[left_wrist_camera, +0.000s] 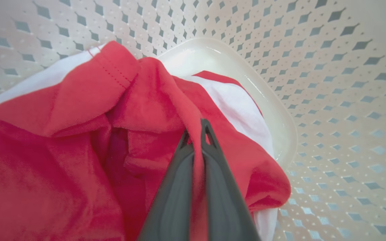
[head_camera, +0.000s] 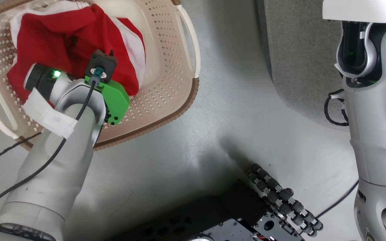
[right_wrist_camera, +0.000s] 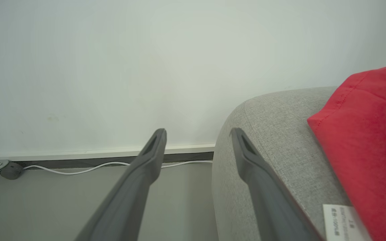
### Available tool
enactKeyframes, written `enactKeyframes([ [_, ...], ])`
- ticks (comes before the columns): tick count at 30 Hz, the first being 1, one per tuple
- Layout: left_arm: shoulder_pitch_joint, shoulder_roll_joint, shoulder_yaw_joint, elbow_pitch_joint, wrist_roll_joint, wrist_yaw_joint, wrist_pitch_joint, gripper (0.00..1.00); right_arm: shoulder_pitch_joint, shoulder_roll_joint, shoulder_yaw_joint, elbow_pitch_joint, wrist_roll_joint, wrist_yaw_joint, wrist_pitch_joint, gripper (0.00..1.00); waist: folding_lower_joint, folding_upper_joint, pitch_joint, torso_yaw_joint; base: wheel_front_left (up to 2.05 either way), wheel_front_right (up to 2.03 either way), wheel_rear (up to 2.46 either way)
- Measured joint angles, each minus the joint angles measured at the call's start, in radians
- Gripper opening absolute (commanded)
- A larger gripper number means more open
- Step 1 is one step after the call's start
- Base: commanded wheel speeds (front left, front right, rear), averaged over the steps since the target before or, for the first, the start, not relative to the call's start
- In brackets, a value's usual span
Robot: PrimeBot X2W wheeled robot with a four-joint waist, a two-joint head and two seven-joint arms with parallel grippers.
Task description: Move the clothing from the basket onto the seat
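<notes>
Head, left wrist above basket (head_camera: 166,83)

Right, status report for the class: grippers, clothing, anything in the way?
Left gripper shut on red garment in basket. Right gripper open by seat. Second red garment lies on seat. Basket wall close by.

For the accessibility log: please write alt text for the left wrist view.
The left tool is shut on a fold of the red clothing lying in the basket. White panels edge the fabric, and the basket's perforated cream wall shows beyond it.
</notes>
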Motion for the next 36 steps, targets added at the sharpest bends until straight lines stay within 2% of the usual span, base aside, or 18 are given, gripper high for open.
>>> enactKeyframes([
  [12, 0.012, -0.029, 0.006, -0.007, -0.065, -0.029, -0.093, 0.00, 0.065, 0.001, -0.006, 0.065, -0.036, 0.023, 0.000, 1.00, 0.0000, 0.0000, -0.103, 0.037, 0.00, 0.00, 0.00],
  [36, 0.080, -0.048, 0.001, -0.102, -0.165, -0.062, -0.121, 0.00, 0.266, -0.001, -0.019, 0.175, -0.070, 0.052, 0.000, 1.00, 0.0000, 0.0000, -0.423, 0.160, 0.00, 0.00, 0.00],
])
